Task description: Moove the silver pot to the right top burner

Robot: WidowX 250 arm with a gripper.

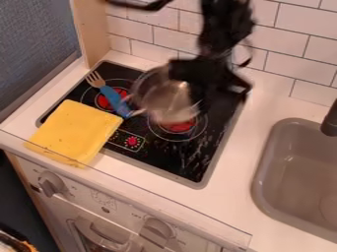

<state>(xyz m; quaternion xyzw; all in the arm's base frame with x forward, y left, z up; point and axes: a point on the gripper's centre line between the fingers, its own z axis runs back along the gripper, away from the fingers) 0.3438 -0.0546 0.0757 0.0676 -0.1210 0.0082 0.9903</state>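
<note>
The silver pot point(161, 98) is over the middle of the black stove top point(187, 160), between the left red burner point(104, 101) and the lower right red burner point(179, 127), whose upper part it covers. My black gripper point(194, 81) hangs over the pot's right side and hides part of its rim. Blur leaves it unclear whether the pot touches the stove. The arm and gripper cover the top right part of the stove, so the burner area there is hidden.
A blue-handled fork point(112, 98) lies across the left burner, left of the pot. The yellow cloth point(74, 133) covers the stove's lower left edge. A grey sink point(263, 172) with a dark faucet point(329, 120) is at the right, and white wall tiles point(306, 24) stand behind.
</note>
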